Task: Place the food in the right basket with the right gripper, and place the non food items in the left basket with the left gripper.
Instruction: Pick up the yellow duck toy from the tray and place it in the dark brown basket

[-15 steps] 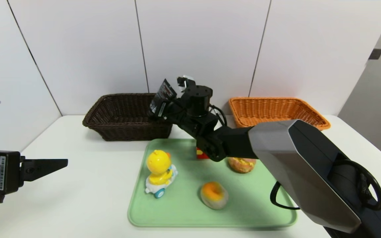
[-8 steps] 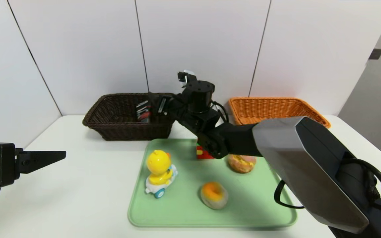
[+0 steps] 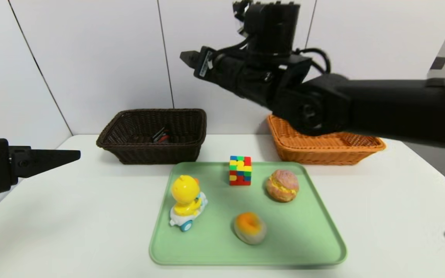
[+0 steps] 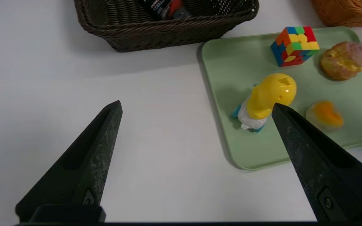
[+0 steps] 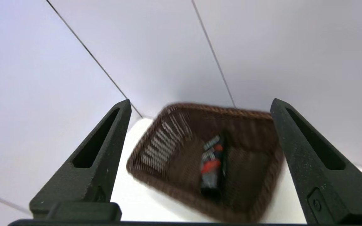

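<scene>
White table (image 3: 110, 216), right pincer (image 5: 200, 103) open, left pincer (image 4: 196, 106) open, tube (image 3: 162, 136) apparently half-hidden in dark basket (image 3: 153, 154)

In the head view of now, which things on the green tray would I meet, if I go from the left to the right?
Yellow duck toy on its wheeled car → multicoloured puzzle cube → round pastry with orange top → tan bun with pinkish top.

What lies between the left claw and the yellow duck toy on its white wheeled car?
Only white tabletop and the green tray's rim, in the head view; nothing stands in that stretch.
</scene>
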Controlling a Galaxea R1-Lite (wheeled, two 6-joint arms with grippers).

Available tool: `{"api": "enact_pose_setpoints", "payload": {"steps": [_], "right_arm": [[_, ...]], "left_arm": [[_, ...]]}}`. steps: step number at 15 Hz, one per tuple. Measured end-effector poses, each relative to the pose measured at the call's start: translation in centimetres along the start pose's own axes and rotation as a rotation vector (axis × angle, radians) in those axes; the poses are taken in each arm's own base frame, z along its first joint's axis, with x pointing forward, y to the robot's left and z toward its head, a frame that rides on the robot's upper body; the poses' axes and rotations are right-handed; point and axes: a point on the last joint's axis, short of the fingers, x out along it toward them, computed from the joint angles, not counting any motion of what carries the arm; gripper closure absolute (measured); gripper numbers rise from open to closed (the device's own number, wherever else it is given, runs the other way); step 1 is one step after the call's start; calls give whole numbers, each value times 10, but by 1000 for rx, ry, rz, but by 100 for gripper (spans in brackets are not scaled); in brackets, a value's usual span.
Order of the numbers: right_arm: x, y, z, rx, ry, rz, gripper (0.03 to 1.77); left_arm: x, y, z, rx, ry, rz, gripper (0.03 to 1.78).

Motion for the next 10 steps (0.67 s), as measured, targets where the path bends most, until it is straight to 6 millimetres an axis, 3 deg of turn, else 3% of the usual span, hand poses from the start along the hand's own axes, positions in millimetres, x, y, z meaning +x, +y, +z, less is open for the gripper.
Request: {"api": "enact_pose_setpoints", "payload": {"steps": [5,10], "right_arm": [[-72,0,35,-142,195,-88,18],[-138,-31,38,-230,349,-236,14]], "left_arm": [[-12,-7,-34,-16,48,-205,12],[-7,-2,-75,7,53,-215,12]]}}
